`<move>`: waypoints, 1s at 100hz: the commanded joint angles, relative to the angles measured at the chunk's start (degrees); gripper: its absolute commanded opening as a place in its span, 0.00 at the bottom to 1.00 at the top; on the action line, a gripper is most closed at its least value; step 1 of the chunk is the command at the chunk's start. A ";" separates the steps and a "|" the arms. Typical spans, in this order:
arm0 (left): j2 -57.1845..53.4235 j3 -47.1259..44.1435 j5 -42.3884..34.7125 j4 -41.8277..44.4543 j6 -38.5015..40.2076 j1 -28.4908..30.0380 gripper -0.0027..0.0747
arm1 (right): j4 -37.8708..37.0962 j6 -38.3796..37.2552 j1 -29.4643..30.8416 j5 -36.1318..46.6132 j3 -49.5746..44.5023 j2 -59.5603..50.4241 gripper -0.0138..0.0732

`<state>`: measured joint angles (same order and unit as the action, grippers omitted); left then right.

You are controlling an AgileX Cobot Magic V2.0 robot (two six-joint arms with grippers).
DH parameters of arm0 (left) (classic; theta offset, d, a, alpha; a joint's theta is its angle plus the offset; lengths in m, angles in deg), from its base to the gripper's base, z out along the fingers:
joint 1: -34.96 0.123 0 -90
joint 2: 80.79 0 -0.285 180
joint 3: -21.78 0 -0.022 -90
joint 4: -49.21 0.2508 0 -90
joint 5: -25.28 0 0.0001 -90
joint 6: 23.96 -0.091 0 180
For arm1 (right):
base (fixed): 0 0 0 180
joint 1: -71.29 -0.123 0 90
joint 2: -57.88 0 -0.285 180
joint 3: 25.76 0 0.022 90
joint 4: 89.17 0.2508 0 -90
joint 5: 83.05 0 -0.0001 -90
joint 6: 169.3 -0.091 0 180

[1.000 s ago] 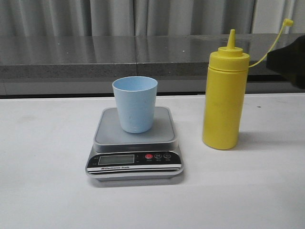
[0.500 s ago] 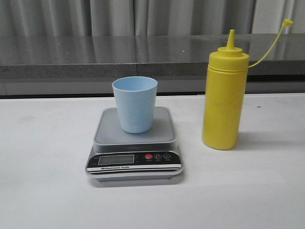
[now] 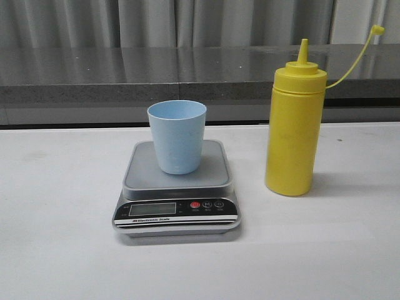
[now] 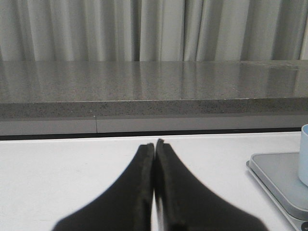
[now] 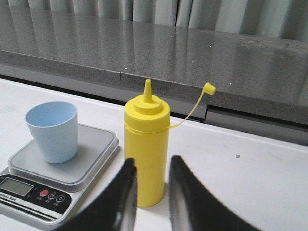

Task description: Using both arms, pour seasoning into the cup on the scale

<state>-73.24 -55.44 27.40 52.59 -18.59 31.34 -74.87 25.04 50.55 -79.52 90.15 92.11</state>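
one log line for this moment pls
cup: on scale | bottle: upright, cap off | left end effector: shut, empty | right end effector: open, facing bottle

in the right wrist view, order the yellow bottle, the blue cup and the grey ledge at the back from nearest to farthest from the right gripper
1. Yellow bottle: just beyond the right gripper, in line with the gap between its fingers.
2. Blue cup: farther off to one side, standing on the scale.
3. Grey ledge: farthest, running along the back behind the white table.
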 commanded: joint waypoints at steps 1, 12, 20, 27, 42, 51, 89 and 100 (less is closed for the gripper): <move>-1.64 -2.35 -4.68 -0.26 0.29 0.15 0.01 | -0.10 0.81 0.29 5.61 2.12 0.04 0.19; -1.64 -2.35 -4.68 -0.26 0.29 0.15 0.01 | -0.10 0.81 0.29 6.52 2.12 0.04 0.08; -1.64 -2.35 -4.68 -0.26 0.29 0.15 0.01 | -0.10 0.81 0.29 6.89 2.12 0.04 0.08; -1.64 -2.35 -4.68 -0.26 0.29 0.15 0.01 | -0.10 0.81 0.29 6.89 2.12 0.04 0.08; -1.64 -2.35 -4.68 -0.26 0.29 0.15 0.01 | -0.10 0.81 0.29 6.89 2.12 0.04 0.08; -1.64 -2.35 -4.68 -0.26 0.29 0.15 0.01 | -0.10 0.81 0.29 6.89 2.12 0.04 0.08; -1.64 -2.35 -4.68 -0.26 0.29 0.15 0.01 | -0.10 0.81 0.29 7.03 2.12 0.04 0.08; -1.64 -2.35 -4.68 -0.26 0.29 0.15 0.01 | -0.17 0.81 0.29 7.21 2.05 0.04 0.08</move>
<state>-73.24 -55.44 27.40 52.59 -18.59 31.34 -74.87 25.04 50.55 -77.37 90.15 92.11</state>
